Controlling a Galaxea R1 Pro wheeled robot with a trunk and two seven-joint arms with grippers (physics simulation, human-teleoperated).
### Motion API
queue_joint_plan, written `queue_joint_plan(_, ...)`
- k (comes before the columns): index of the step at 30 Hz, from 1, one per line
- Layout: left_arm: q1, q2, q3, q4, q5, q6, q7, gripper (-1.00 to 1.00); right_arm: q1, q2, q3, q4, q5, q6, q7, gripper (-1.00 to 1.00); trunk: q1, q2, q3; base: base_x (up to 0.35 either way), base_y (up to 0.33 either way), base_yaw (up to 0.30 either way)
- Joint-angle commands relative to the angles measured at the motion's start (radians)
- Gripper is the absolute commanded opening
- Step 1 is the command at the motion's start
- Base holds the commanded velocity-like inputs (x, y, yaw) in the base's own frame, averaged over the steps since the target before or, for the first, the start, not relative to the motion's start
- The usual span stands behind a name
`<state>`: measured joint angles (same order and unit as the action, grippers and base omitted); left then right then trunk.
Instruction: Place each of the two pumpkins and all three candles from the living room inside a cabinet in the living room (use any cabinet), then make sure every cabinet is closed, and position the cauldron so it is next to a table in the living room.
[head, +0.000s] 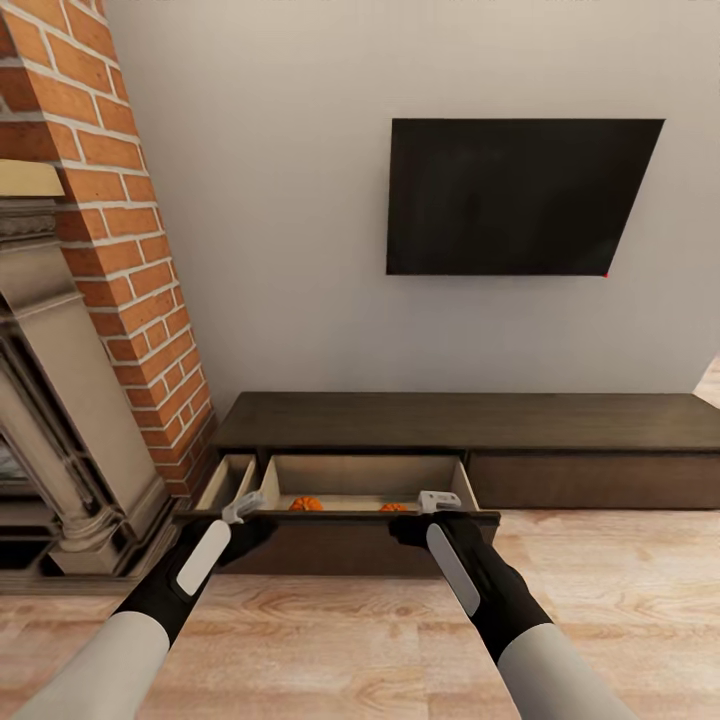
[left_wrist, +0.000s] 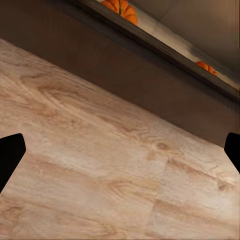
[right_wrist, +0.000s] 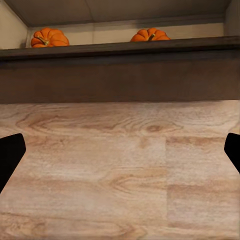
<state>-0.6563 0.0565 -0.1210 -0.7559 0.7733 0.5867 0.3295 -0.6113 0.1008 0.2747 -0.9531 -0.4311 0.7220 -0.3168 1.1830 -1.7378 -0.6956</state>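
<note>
head view: the long low dark-brown wooden cabinet (head: 470, 425) stands against the pale wall under a black wall-mounted television (head: 515, 195), beside a red brick chimney breast (head: 125, 250). its wide left drawer (head: 365, 490) is pulled out, pale tan inside, and two small ribbed orange pumpkins lie in it, one (head: 306, 504) toward the left and one (head: 393, 507) just peeking over the front edge near the right. the left hand (head: 238, 508) and the right hand (head: 437, 502) both sit close against the drawer's front edge; from here i cannot tell whether their fingers are spread.

left wrist view: the left hand's dark fingertips (left_wrist: 10, 155) sit at opposite edges of the frame, so it is spread wide and holding nothing. beyond lie the light wooden plank floor (left_wrist: 110, 170), the dark drawer front (left_wrist: 150, 85) and both pumpkins (left_wrist: 122, 9) (left_wrist: 206, 66) inside.

right wrist view: the right hand's fingertips (right_wrist: 10, 155) are likewise wide apart and empty, facing the drawer front (right_wrist: 120, 77) squarely, with the pumpkins (right_wrist: 49, 38) (right_wrist: 150, 35) behind its lip.

judgement: the pumpkins look stowed, and no candles are in sight. the step in hand seems to be either shutting this drawer or leaving it open for the candles. shutting it would call for an even, straight push on the front with both hands.
</note>
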Motion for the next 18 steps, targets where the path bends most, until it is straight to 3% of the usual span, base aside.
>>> queue_joint_plan(1, -0.001, 0.001, -0.005, -0.004, 0.011, 0.001, 0.010, 1.00, -0.001, 0.000, 0.002, -0.001, -0.011, 0.002, -0.010, 1.00, 0.000, -0.001, -0.001, -0.032, 0.000, 0.000)
queue_joint_plan(14, 0.000, 0.002, -0.003, -0.020, 0.011, 0.001, 0.010, 1.00, -0.001, -0.001, 0.001, -0.001, -0.011, 0.002, -0.010, 1.00, 0.000, -0.001, -0.001, -0.251, 0.000, 0.000)
queue_joint_plan(18, -0.001, 0.002, -0.003, -0.020, 0.011, 0.001, 0.010, 1.00, -0.001, -0.001, 0.001, -0.001, -0.011, 0.002, -0.010, 1.00, 0.000, -0.001, -0.001, -0.124, 0.000, 0.000)
